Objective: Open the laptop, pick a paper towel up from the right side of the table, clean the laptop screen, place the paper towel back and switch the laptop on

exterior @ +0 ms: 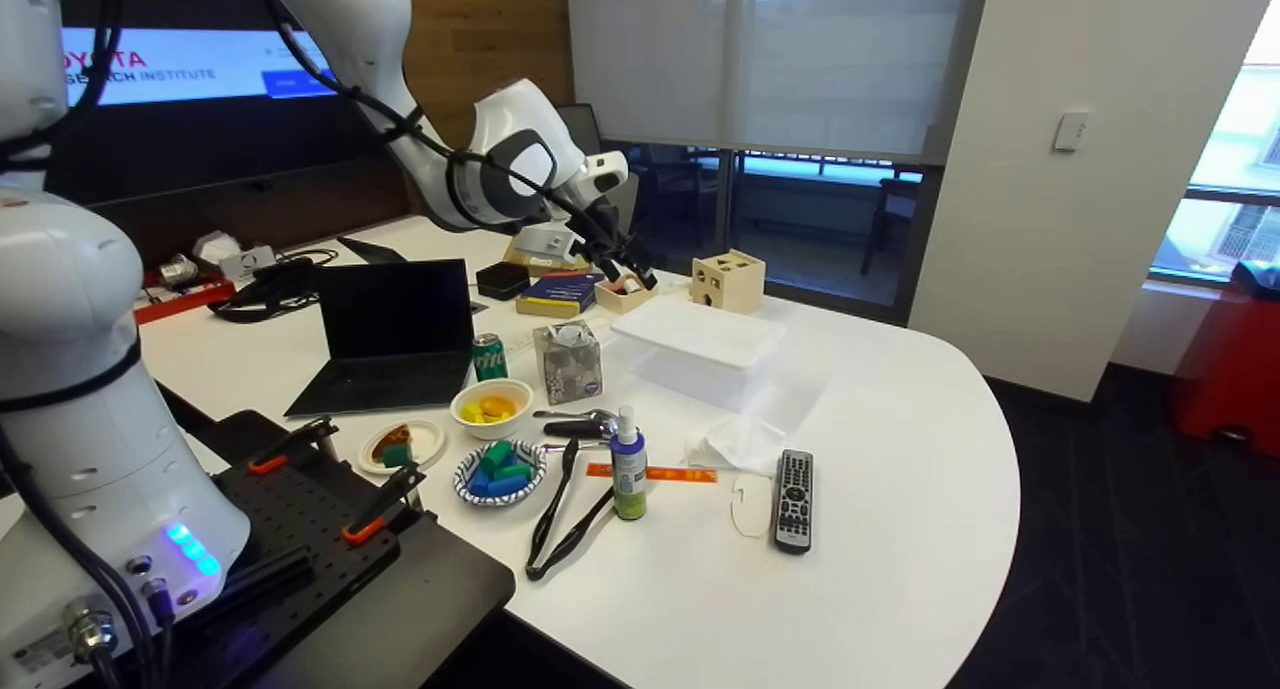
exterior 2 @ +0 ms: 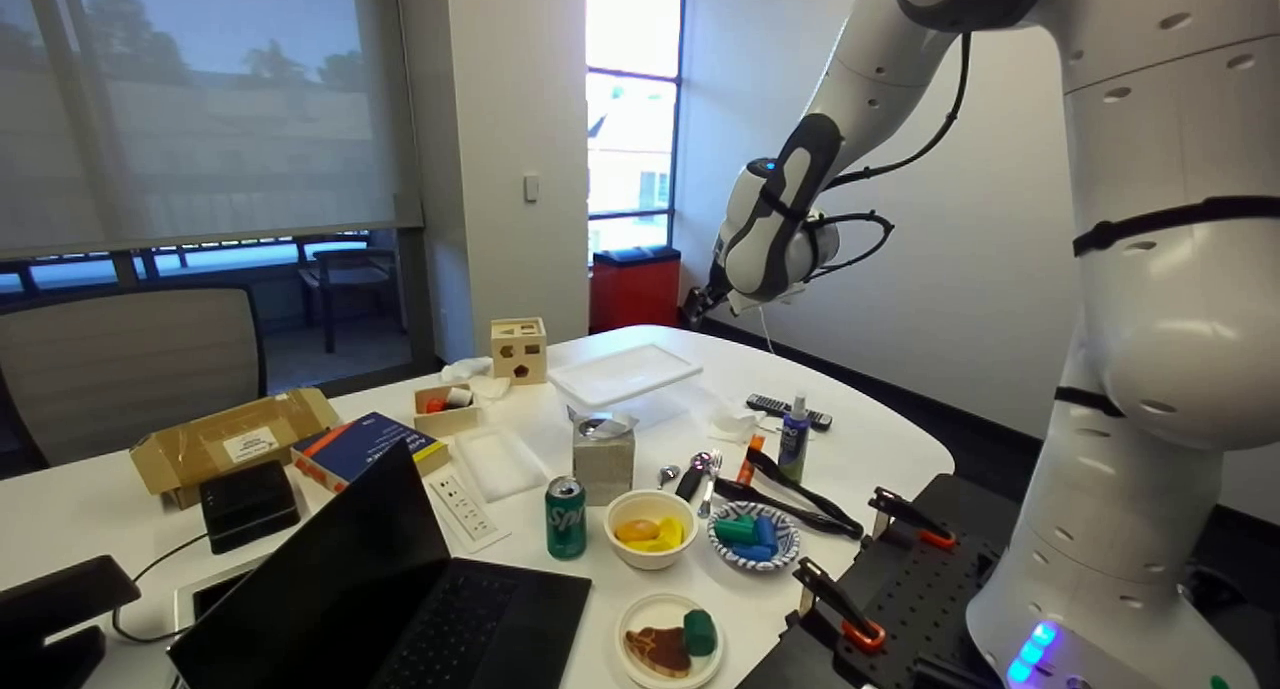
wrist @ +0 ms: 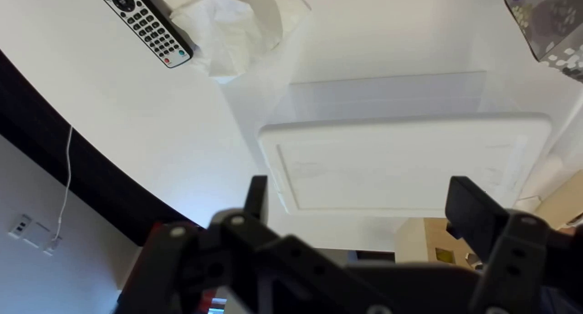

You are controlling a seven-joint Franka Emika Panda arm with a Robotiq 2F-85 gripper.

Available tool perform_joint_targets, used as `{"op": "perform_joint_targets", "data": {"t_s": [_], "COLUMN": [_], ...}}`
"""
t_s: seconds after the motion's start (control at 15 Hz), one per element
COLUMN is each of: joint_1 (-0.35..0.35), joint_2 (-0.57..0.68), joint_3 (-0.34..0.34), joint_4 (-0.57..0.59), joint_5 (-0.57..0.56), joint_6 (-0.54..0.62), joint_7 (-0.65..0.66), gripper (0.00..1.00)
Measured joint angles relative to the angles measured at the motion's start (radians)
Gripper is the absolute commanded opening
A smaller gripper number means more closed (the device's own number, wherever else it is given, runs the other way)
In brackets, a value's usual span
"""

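The arm (exterior 2: 1150,149) rises from its base (exterior 2: 1090,549) beside the table (exterior: 900,529), bends high up and reaches out over the tabletop, its forearm (exterior: 355,29) sloping down to a tilted wrist. The pincer (wrist: 357,191) hangs in the air above the table, its two dark fingers (wrist: 258,195) spread wide. Through the gap shows the white lid (wrist: 401,168) of a clear plastic box (wrist: 387,95).

The paper towel (wrist: 223,36) lies crumpled on the table, between the plastic box and the remote control (wrist: 150,27), well apart from the pincer; in the wrist view it sits above and left of the gap. The laptop (exterior: 400,381) stands open, its laptop screen (exterior: 395,309) black, also well apart from the pincer, with a green can (exterior: 489,357) near it.

Both exterior views show the laptop; the wrist view takes in the lid, the towel, the remote control and part of a tissue box (wrist: 551,27). In an exterior view the fingers overlap a wooden tray (exterior: 615,301) along the line of sight. A wall display (exterior: 190,74) with lettering shows in an exterior view, an outlet strip (exterior 2: 465,514) in an exterior view too.
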Motion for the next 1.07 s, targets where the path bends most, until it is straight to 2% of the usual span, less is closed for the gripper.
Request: {"op": "perform_joint_targets", "data": {"t_s": [0.07,0.27,0.33,0.4,0.53,0.73,1.07], "joint_1": [-0.033,-0.266,-0.343,-0.398,-0.464,-0.516,-0.557], "joint_2": [0.005,0.071,0.111,0.155,0.253,0.394,0.617], "joint_3": [0.036,0.281,0.354,0.398,0.427,0.424,0.419], "joint_4": [0.005,0.089,0.14,0.197,0.323,0.504,0.792], "joint_5": [0.025,0.155,0.187,0.21,0.241,0.25,0.251], "joint_6": [-0.003,-0.073,-0.117,-0.162,-0.252,-0.36,-0.514], "joint_7": [-0.014,-0.111,-0.145,-0.172,-0.217,-0.243,-0.257], "gripper": [1.0,1.0,1.0,1.0,1.0,1.0,1.0]}}
